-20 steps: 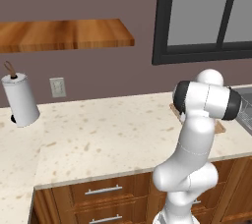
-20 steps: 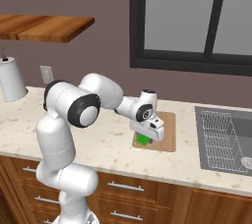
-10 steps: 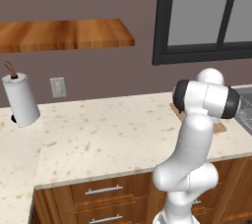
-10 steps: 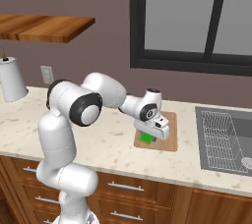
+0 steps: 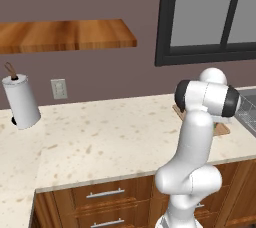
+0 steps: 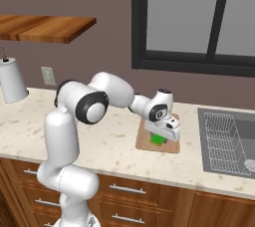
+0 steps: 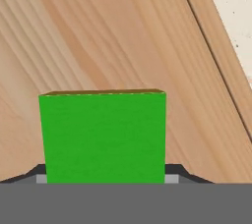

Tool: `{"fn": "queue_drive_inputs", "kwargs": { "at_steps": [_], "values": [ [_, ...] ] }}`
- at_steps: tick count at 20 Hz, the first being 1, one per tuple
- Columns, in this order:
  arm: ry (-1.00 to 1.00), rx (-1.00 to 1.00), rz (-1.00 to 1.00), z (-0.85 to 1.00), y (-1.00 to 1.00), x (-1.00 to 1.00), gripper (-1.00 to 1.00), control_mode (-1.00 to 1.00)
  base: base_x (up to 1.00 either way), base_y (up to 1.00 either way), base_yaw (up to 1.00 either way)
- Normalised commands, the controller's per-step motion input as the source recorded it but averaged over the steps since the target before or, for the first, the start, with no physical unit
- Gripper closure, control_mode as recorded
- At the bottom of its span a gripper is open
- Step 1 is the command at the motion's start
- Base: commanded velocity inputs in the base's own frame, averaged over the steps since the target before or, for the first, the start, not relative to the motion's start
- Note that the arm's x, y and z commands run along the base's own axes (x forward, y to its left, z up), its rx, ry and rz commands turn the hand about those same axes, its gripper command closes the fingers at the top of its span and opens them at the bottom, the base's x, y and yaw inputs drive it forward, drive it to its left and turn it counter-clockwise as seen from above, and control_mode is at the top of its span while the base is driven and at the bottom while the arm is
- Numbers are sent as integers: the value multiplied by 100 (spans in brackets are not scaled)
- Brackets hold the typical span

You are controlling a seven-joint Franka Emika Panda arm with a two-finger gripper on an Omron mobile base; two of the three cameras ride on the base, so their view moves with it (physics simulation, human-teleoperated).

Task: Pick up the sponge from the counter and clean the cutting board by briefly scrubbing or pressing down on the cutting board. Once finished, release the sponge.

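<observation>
A: Since half a second back, little change. Wrist has edged toward the sink side of the board; base views unshifted.

B: Layout, big to small?

A: Counter [image 6: 114,144] first, beige, running under everything. Board [image 6: 145,140] lies flat on it near the sink. Sponge [image 6: 158,139] sits over the board's middle, under the hand.

B: Gripper?

A: Gripper [image 6: 166,137] is pinching the sponge, as far as I judge. In the hand view the sponge [image 7: 103,137] fills the lower centre, dark fingertips [image 7: 176,170] just peeking at either side, at 4 and 8 o'clock. Board grain [image 7: 98,36] runs close behind it; counter shows at 1 o'clock.

B: Risks?

A: Three. Press too hard and the board may skid across the counter toward the sink. Scrub toward that 1 o'clock edge and the sponge could ride off the board. Let go while lifted or tilted and the sponge may tumble off. Contact itself I cannot confirm.
</observation>
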Motion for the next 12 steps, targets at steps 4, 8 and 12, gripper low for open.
{"fn": "queue_drive_inputs", "kwargs": {
  "at_steps": [4, 8, 12],
  "values": [
    [0, -13, 0, -47, -9, -10, 100, -100, 0, 0, 0],
    [1, -16, 0, -72, 0, -13, 100, -100, 0, 0, 0],
    [0, -3, 0, 9, -3, 27, 100, -100, 0, 0, 0]
  ]
}}
